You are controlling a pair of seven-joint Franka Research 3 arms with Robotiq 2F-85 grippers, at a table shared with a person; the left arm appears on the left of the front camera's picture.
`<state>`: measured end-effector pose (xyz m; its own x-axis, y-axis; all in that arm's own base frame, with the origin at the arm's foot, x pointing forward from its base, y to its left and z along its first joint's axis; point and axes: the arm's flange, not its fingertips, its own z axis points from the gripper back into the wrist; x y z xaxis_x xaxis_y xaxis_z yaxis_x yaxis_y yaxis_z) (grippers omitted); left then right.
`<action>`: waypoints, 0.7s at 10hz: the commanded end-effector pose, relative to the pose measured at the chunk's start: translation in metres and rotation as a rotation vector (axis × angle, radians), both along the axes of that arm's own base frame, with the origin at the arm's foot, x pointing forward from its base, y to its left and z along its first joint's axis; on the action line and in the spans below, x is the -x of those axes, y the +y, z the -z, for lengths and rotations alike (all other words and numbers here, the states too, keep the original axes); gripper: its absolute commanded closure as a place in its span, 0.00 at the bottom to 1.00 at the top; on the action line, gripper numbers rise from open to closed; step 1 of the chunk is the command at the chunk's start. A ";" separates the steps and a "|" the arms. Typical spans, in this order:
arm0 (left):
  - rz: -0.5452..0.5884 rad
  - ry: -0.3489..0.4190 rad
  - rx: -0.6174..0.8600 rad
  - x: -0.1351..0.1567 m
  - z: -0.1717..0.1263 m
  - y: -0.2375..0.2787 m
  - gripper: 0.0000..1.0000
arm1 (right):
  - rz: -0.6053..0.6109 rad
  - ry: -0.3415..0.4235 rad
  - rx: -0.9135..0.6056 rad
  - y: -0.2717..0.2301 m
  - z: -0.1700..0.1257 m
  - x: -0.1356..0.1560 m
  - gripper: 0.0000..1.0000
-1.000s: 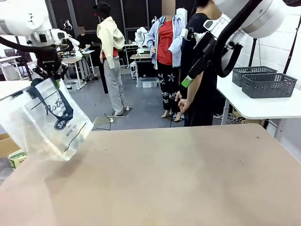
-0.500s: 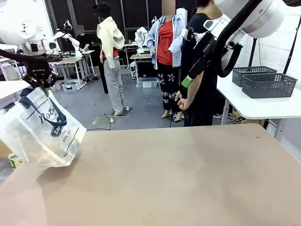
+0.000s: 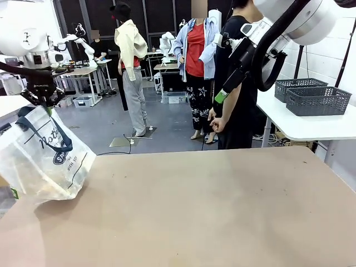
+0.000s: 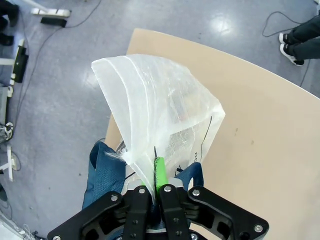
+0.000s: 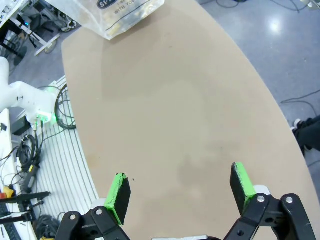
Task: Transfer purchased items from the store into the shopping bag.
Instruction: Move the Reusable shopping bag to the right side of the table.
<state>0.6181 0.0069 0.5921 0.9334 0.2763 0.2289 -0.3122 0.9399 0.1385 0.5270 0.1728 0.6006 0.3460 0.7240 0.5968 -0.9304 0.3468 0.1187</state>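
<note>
Change: the translucent whitish plastic shopping bag with navy strap handles point(image 3: 41, 158) has swung from mid-left toward the left edge of the front view and hangs lower, its bottom near the tan worktop point(image 3: 222, 211).
Left end effector point(image 3: 38, 99): upper left of the front view, fingers together, clamped on the bag's top edge and blue handle.
Right end effector point(image 5: 180, 187): green pads apart, nothing between them, above bare worktop.
Bag position: at the worktop's left edge, partly overhanging the floor.
Purchased items: cannot tell whether any pale packets lie inside.
Step in hand: judged as setting the bag down.
Doing it well: lower slowly, bring the base fully onto the worktop, keep the mouth upward.
</note>
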 end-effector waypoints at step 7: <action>0.025 -0.065 -0.009 -0.024 0.001 -0.015 1.00 | 0.011 0.013 -0.001 0.002 -0.001 -0.001 0.00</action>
<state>0.6381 0.0038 0.5827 0.9356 0.2479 0.2514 -0.2969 0.9377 0.1804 0.5270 0.1729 0.6006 0.3460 0.7240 0.5968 -0.9304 0.3467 0.1187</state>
